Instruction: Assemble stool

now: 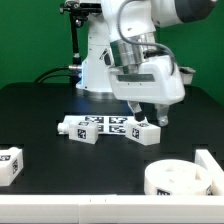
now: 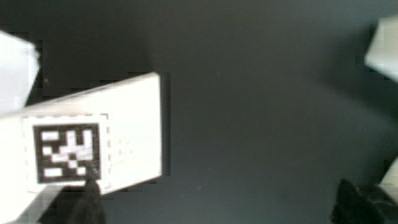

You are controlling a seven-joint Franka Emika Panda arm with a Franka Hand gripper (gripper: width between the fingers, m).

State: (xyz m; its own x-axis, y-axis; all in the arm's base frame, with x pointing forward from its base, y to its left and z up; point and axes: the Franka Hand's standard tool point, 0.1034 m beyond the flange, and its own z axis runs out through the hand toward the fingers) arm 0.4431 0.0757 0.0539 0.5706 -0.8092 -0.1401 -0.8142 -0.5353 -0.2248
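White chunky legs [image 1: 95, 128] bear black-and-white tags; round seat [image 1: 180, 180] lies apart.

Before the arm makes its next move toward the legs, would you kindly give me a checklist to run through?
1. Gripper open: ok, the fingers stand wide apart in the wrist view.
2. Gripper empty: ok, nothing is between the fingers.
3. Tagged leg centred between the fingers: not ok, it sits close to one finger.
4. Neighbouring legs apart from that leg: ok, they lie spread out.
5. Seat out of the way: ok, it lies apart from the legs.
6. Height above the leg: cannot tell.
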